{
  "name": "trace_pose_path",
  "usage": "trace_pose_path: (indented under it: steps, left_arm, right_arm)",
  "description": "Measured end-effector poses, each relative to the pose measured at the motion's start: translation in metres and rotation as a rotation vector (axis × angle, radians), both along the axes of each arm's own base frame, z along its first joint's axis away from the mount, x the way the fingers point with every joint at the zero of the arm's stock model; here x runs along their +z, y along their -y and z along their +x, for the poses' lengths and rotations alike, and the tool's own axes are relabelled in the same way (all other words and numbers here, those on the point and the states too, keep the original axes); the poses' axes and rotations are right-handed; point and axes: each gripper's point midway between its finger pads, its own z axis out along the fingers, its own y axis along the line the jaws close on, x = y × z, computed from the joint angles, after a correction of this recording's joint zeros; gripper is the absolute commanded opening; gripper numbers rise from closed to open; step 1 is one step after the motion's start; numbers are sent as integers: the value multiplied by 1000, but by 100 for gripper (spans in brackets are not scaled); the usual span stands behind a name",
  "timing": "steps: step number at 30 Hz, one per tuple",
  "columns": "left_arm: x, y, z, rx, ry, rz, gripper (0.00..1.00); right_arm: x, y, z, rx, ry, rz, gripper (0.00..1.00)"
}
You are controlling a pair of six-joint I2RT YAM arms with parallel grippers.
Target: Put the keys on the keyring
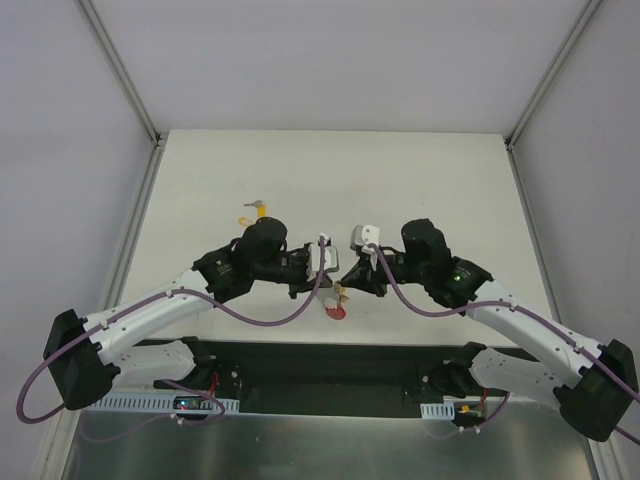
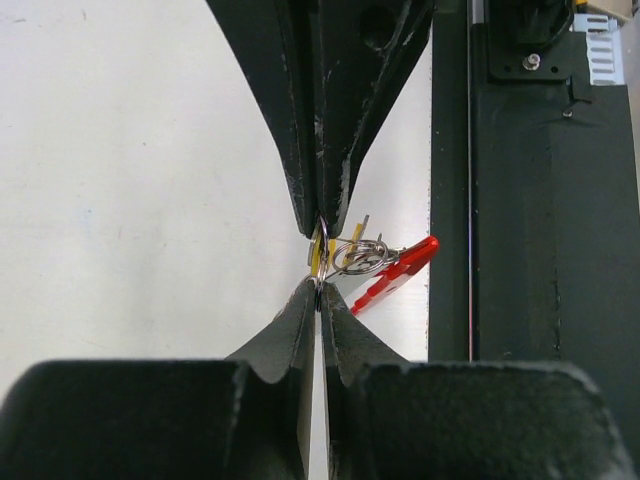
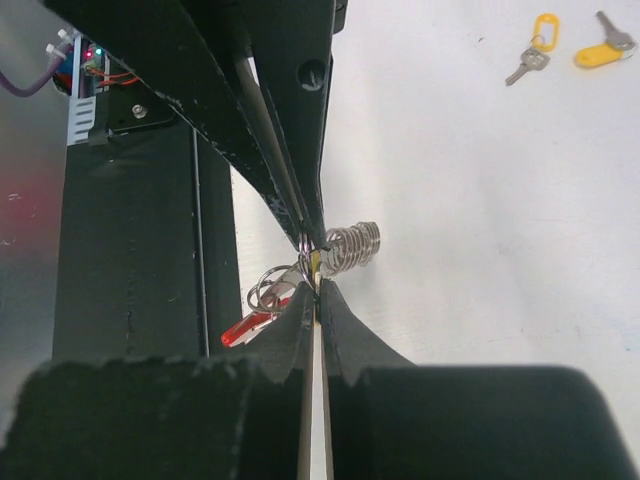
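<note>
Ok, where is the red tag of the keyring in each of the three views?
Top external: red tag low centre, just above the black base plate.
Left wrist: red tag right of centre, beside the plate on the right.
Right wrist: red tag left of centre, low, beside the plate on the left.
Shared landmark: the black base plate.

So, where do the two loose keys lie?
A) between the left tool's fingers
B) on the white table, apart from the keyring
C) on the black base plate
B: in the right wrist view both keys rest on the table, well away from the keyring.
</note>
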Motion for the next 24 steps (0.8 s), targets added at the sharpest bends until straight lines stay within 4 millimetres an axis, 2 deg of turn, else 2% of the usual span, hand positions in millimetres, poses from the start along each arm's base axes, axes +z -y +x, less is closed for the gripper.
trace_pose_path:
  steps: [9, 20, 24]
  left_arm:
    - [17, -5, 11, 108, -4, -41, 0]
    - [31, -2, 22, 218, -44, -174, 0]
    - [24, -1, 22, 222, -52, -184, 21]
  right_arm:
    - [11, 2, 9, -55, 61, 30, 1]
    - [-9, 8, 14, -117, 30, -6, 1]
    - [-11, 10, 14, -127, 30, -17, 1]
